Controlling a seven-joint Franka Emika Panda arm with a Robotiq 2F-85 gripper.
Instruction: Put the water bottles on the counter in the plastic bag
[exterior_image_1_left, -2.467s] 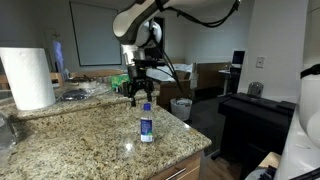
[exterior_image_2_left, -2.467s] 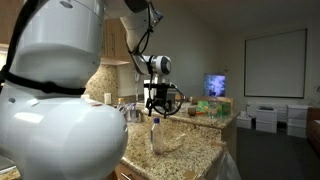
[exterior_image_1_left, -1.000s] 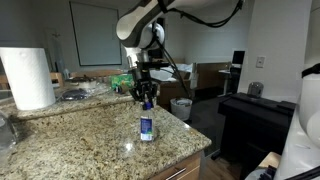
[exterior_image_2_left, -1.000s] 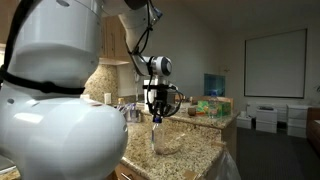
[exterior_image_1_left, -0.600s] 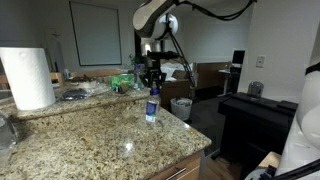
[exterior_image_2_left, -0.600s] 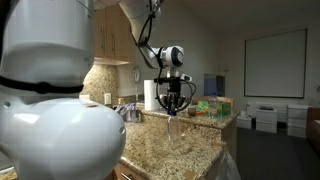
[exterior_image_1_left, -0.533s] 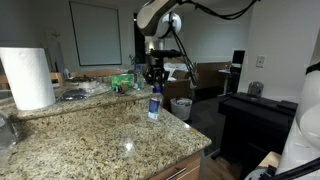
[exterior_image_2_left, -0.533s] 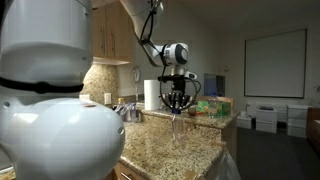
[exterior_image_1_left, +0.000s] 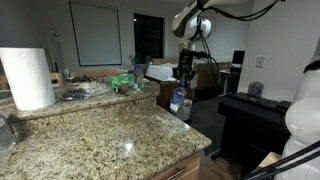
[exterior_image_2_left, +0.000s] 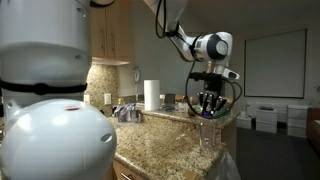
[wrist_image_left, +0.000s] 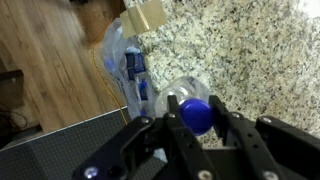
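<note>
Wrist view: gripper (wrist_image_left: 197, 122) clamps a water bottle (wrist_image_left: 183, 93) by its neck, just inside the table (wrist_image_left: 240, 50) edge; the plastic bag (wrist_image_left: 115, 50) gapes below, off to one side. Centre over its mouth, lower, then release gently

Dim warm interior, soft blur, counter glare

Bottle (exterior_image_1_left: 180, 101): clear, blue-labelled, blue-capped. It hangs upright, clamped at the neck in the gripper (wrist_image_left: 195, 115), in the air just inside the edge of the speckled granite counter (exterior_image_1_left: 100, 130).
Bag (wrist_image_left: 112, 45): translucent and crumpled, hanging taped from the counter edge.
Second bottle (wrist_image_left: 133, 68): blue-labelled, lying inside the bag.
</note>
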